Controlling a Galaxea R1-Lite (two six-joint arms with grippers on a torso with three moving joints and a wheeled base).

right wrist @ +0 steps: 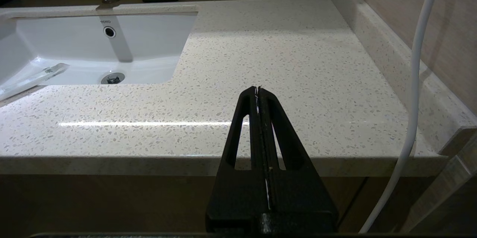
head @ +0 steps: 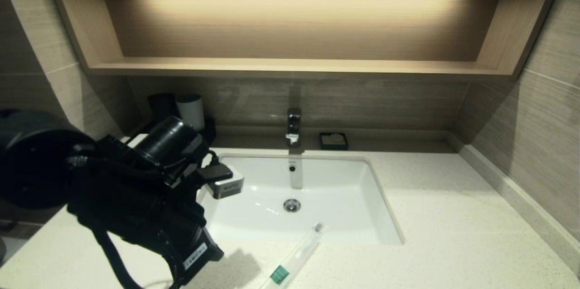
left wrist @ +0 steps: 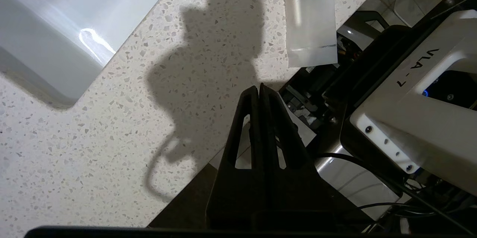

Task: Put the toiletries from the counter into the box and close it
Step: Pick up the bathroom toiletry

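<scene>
Cream speckled stone counter (head: 453, 216): white rectangular sink (head: 335, 189) set in, chrome tap (head: 294, 127) behind, small black soap dish (head: 333, 141) right of the tap. Sleeved toothbrush with green band (head: 297, 255) on front edge, tip overhanging basin. My left arm (head: 149, 198) over the counter's left part.

light: warm strip under shelf (head: 290, 65) | counter (left wrist: 93, 137): hard arm shadow | sink (head: 344, 198): glare

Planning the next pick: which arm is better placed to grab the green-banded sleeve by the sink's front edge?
Left, probably. The left gripper, shut, hangs over the counter close to the sleeved toothbrush. The right gripper, also shut, sits off the counter's front edge, farther away.
</scene>
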